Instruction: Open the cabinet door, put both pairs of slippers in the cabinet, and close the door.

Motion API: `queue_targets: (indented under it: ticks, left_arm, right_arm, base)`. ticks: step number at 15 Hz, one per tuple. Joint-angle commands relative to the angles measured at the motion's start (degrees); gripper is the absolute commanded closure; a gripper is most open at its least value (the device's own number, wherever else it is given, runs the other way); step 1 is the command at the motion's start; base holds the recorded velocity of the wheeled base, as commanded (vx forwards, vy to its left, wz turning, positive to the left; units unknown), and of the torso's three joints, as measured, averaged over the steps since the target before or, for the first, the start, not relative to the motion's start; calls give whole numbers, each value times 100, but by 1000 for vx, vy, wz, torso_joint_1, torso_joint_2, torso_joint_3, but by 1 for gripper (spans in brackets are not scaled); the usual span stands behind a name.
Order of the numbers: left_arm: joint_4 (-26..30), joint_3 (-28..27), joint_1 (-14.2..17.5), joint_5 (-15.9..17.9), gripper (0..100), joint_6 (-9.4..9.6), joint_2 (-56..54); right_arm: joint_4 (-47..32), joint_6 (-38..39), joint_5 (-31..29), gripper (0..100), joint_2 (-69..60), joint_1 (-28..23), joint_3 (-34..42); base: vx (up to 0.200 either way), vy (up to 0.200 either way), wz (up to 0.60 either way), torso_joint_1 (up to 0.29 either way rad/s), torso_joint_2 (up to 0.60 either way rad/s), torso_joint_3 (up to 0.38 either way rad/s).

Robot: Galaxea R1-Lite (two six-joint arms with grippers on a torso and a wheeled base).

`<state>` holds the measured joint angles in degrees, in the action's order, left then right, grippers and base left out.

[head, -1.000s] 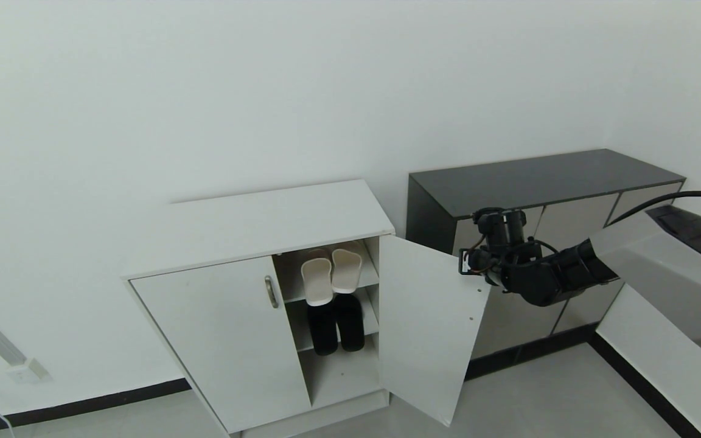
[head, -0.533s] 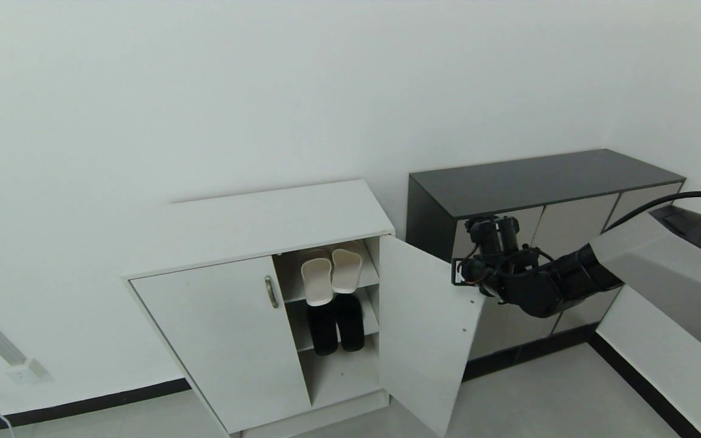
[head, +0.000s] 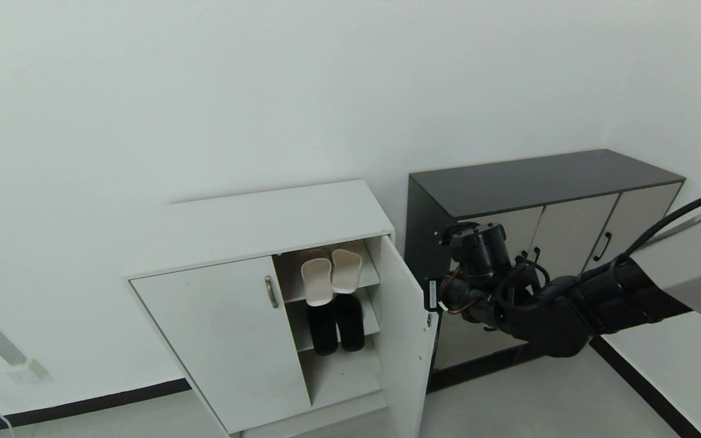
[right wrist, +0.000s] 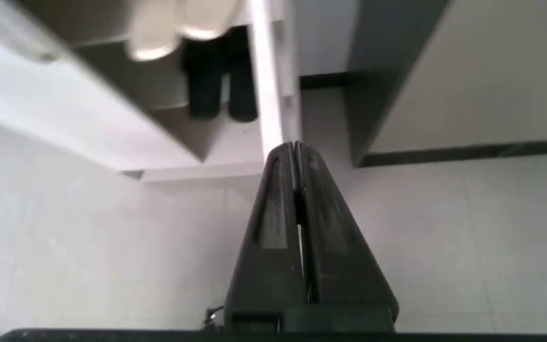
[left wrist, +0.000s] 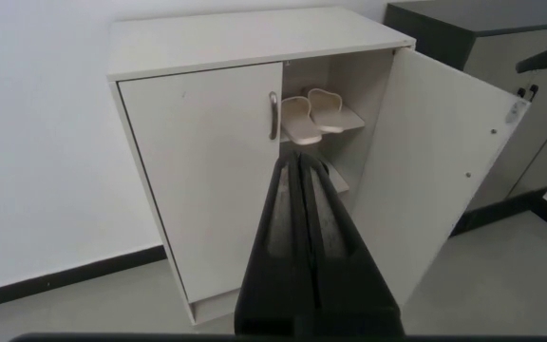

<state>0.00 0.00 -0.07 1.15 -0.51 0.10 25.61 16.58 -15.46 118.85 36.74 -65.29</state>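
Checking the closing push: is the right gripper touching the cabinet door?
Touching. In the head view the right gripper meets the cabinet door at its free edge, no gap; the right wrist view shows its shut tips on that edge.

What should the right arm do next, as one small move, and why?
Probably press the open door towards the cabinet front. The beige slippers and the black slippers already lie on its shelves, the door stands partly open, and the shut right gripper is at its outer side, so closing seems the only step left.

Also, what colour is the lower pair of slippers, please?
Black slippers, clearest in the head view.
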Motion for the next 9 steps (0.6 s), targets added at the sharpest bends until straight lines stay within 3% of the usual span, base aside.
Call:
queue_targets:
  ticks: [1, 6, 9]
  left_arm:
    - [0, 0, 7, 0, 100, -10, -1]
    - [0, 0, -1, 0, 100, -28, -1]
    - [0, 0, 7, 0, 100, -28, -1]
  right_arm:
    - [14, -14, 8, 100, -309, 123, 236]
    - [805, -436, 69, 100, -327, 158, 843]
    - [893, -515, 69, 100, -292, 175, 931]
  base:
    - [0, 0, 0, 0, 0, 0]
    - [0, 0, 0, 0, 0, 0]
    - [0, 0, 0, 0, 0, 0]
